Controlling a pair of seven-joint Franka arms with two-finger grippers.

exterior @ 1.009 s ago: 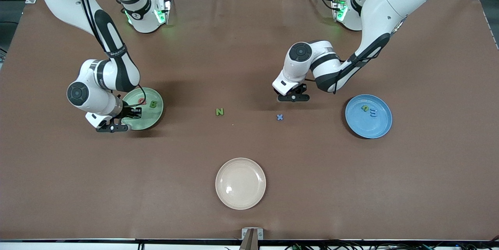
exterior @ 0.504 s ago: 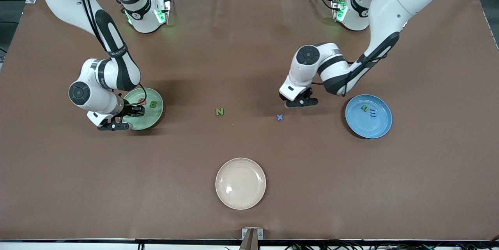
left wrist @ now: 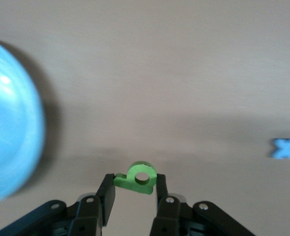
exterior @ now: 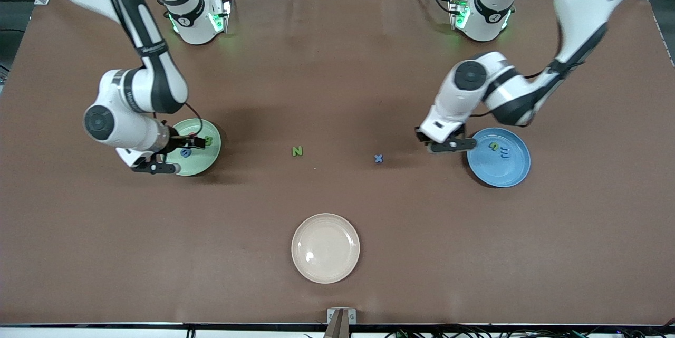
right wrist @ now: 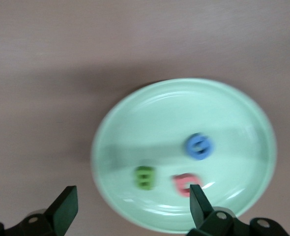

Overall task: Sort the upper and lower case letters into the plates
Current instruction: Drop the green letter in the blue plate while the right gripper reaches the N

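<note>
Now right gripper (right wrist: pixel 130 211) spread wide over green plate (exterior: pixel 211 156); left gripper (left wrist: pixel 133 194) beside blue plate (exterior: pixel 514 172), clamping green b (left wrist: pixel 136 179)

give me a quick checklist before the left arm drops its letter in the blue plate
1. left gripper shut on green b: ok
2. Left gripper over blue plate: not ok, just short of its rim
3. Blue plate holds only lower case letters: cannot tell
4. right gripper open over light green plate, blue letter released: ok
5. green N and blue x sorted: not ok, on the table
</note>
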